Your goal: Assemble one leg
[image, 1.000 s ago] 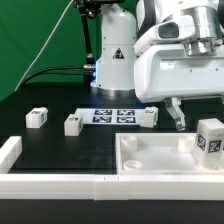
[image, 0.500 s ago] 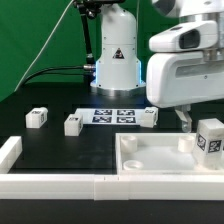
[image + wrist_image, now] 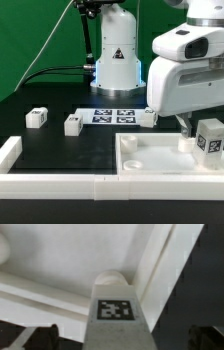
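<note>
A leg [image 3: 210, 138] with a marker tag stands upright at the right corner of the large white tray-like piece [image 3: 150, 160]. In the wrist view this leg [image 3: 116, 309] lies midway between my two dark fingers [image 3: 38, 336], with a gap on each side. My gripper [image 3: 192, 124] is open and hangs over the tray's right part, just behind the leg. Three more legs lie on the black table: one at the exterior view's left [image 3: 37, 118], one beside it [image 3: 73, 124], one by the tray [image 3: 149, 117].
The marker board [image 3: 113, 116] lies fixed in front of the robot's base [image 3: 117, 60]. A low white rail [image 3: 60, 185] runs along the table's front, with a side piece running back at the exterior view's left.
My gripper has moved toward the exterior view's right and a little lower, nearer the upright leg. The legs and the tray have not moved.
</note>
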Action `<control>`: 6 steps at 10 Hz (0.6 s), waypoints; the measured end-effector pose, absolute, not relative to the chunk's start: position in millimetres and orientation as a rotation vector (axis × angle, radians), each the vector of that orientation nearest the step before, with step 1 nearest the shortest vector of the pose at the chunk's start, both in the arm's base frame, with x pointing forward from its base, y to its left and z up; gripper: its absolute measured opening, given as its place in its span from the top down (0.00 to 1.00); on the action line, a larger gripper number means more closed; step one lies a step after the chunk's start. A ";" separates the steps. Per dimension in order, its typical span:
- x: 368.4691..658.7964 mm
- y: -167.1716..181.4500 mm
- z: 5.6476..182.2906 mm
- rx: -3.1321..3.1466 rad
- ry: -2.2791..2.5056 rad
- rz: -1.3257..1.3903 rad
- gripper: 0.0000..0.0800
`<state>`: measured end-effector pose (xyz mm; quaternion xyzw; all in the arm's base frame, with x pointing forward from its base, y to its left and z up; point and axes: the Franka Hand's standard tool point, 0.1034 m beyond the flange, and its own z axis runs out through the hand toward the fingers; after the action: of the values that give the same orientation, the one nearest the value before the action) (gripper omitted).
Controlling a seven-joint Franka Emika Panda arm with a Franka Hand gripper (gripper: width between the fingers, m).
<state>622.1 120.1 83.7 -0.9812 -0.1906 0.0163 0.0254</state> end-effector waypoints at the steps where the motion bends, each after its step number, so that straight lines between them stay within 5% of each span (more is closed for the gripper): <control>1: 622.7 119.2 83.1 -3.034 -0.589 0.044 0.19; 4: 622.9 119.7 82.3 -3.034 -0.589 0.034 0.33; 5: 622.9 119.6 82.2 -3.034 -0.589 0.034 0.56; 6: 622.9 119.7 82.2 -3.034 -0.589 0.034 0.64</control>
<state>622.9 119.7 82.2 -0.9813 -0.1906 0.0110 0.0252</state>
